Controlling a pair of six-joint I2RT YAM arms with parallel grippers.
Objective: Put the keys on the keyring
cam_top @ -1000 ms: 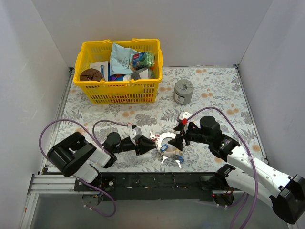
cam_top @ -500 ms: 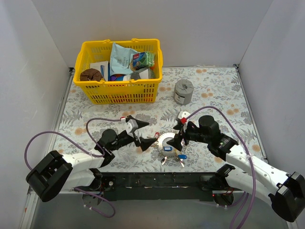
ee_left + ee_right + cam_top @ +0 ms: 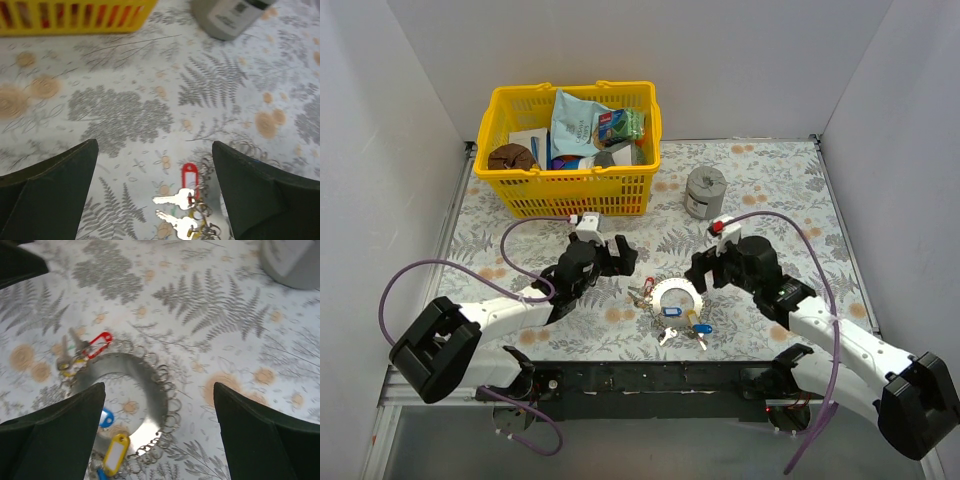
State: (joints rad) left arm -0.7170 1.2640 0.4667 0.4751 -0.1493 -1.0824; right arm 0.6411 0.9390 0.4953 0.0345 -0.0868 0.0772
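The keyring (image 3: 672, 295) lies flat on the patterned table, a silver ring edged with small wire loops (image 3: 117, 365). The keys hang around it: a red tag with two silver keys (image 3: 189, 176) on its left, and blue (image 3: 106, 417) and yellow (image 3: 116, 452) tags at its near side. My left gripper (image 3: 615, 255) hovers open just behind and left of the ring (image 3: 154, 145), holding nothing. To the ring's right, my right gripper (image 3: 700, 270) is also open and holds nothing (image 3: 159, 386).
A yellow basket (image 3: 570, 195) full of packets stands at the back left. A squat grey metal cylinder (image 3: 705, 192) sits behind the ring, towards the right. White walls close the table on three sides.
Both grippers have let go and drawn back from the keyring. The left one opened wide and moved away towards the basket; the right one backed off to the right. The ring now rests on the table.
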